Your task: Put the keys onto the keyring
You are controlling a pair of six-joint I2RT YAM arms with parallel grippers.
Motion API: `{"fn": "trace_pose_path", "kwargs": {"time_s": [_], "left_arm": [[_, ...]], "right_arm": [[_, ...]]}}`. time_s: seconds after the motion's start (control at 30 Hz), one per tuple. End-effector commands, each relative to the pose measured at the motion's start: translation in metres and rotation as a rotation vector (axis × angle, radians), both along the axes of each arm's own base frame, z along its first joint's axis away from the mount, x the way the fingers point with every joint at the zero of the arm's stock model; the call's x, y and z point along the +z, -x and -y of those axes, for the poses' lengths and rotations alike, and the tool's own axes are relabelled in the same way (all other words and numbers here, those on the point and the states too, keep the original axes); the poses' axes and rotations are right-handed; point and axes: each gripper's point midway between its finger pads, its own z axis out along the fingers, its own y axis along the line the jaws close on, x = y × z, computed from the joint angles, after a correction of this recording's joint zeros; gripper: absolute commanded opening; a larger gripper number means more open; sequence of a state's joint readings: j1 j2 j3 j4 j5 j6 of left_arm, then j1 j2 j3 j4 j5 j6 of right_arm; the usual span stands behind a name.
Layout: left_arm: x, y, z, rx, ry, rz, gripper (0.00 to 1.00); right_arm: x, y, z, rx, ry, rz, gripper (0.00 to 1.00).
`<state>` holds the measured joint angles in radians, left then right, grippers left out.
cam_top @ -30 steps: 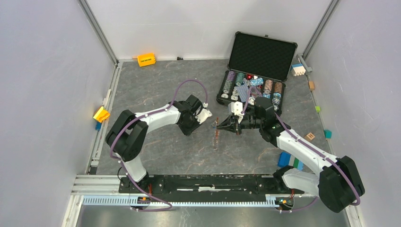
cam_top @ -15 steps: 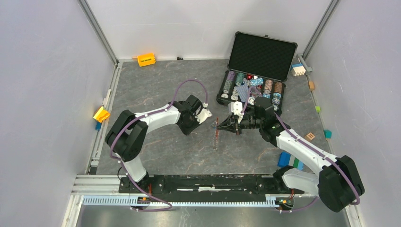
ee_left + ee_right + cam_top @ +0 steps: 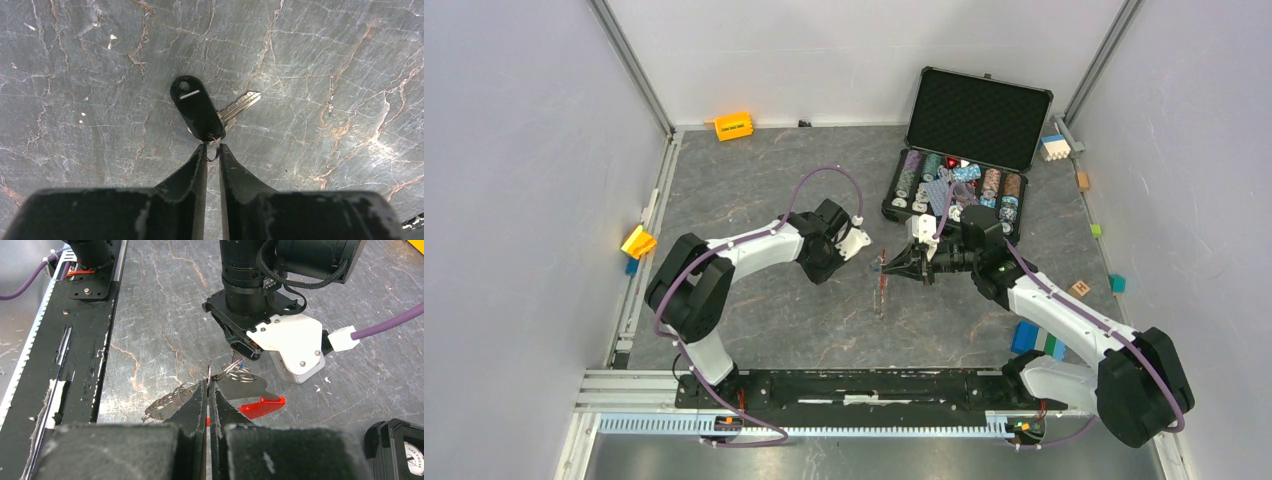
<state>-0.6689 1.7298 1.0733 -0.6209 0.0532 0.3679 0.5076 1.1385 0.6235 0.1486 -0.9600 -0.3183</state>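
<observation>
In the left wrist view my left gripper (image 3: 213, 149) is slightly open around the small wire ring of a silver key (image 3: 241, 104). A dark oval tag with a white stripe (image 3: 195, 107) on the same ring lies on the grey table. In the top view the left gripper (image 3: 832, 268) points down at mid-table. My right gripper (image 3: 886, 266) faces it from the right. It is shut on the thin silver keyring (image 3: 185, 390), whose red fob (image 3: 262, 406) and coiled loops hang under the fingers (image 3: 197, 400). The keyring dangles in the top view (image 3: 882, 292).
An open black case of poker chips (image 3: 954, 185) stands behind the right arm. An orange block (image 3: 733, 126) lies at the back wall and a yellow one (image 3: 638, 241) at the left edge. Coloured blocks (image 3: 1034, 338) lie near the right arm. The black base rail (image 3: 80, 340) runs along the near edge.
The left wrist has shifted very slightly. The right gripper and the hanging keyring have stayed in place.
</observation>
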Motion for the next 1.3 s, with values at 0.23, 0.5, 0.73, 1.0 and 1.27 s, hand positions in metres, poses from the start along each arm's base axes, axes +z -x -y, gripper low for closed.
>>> {"fn": "trace_pose_path", "kwargs": {"time_s": [0.23,0.5,0.73,1.0,1.27], "left_arm": [[0.016,-0.019,0.003,-0.025,0.024,0.079,0.27],[0.011,-0.02,0.001,-0.037,0.016,0.066,0.28],[0.008,-0.02,0.0,-0.046,0.025,0.052,0.25],[0.004,-0.016,0.004,-0.054,0.047,0.026,0.22],[0.002,-0.015,0.006,-0.061,0.055,0.014,0.2]], "right_arm": [[0.009,-0.004,-0.001,-0.001,-0.022,0.024,0.0],[0.008,-0.004,-0.001,0.0,-0.021,0.022,0.0],[0.008,-0.004,-0.001,-0.001,-0.021,0.021,0.0],[0.007,-0.005,0.0,-0.003,-0.018,0.018,0.0],[0.006,-0.006,0.0,-0.006,-0.015,0.016,0.0]]}}
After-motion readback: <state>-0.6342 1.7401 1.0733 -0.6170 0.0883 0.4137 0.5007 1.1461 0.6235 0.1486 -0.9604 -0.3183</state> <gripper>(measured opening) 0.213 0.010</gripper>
